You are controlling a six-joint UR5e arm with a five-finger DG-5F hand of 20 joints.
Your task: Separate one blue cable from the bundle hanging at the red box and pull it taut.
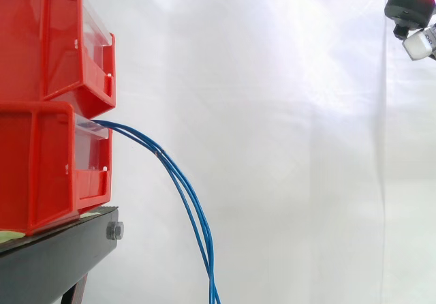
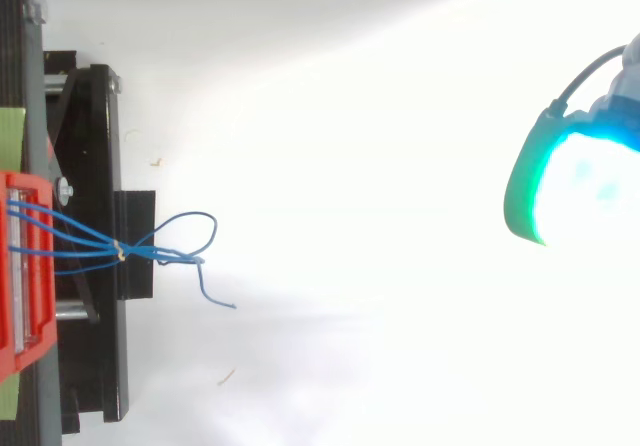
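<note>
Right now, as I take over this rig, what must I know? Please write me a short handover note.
Robot hand: high at the right of the side view, far from the work and touching no cable. I cannot tell whether it is open or shut.
Blue cables: they come out of the lower red bin and hang together in a slack curve past the black stand.
Done: nothing yet; no cable is separated.
Left: reach the bundle, pick out one cable, pull it taut.
</note>
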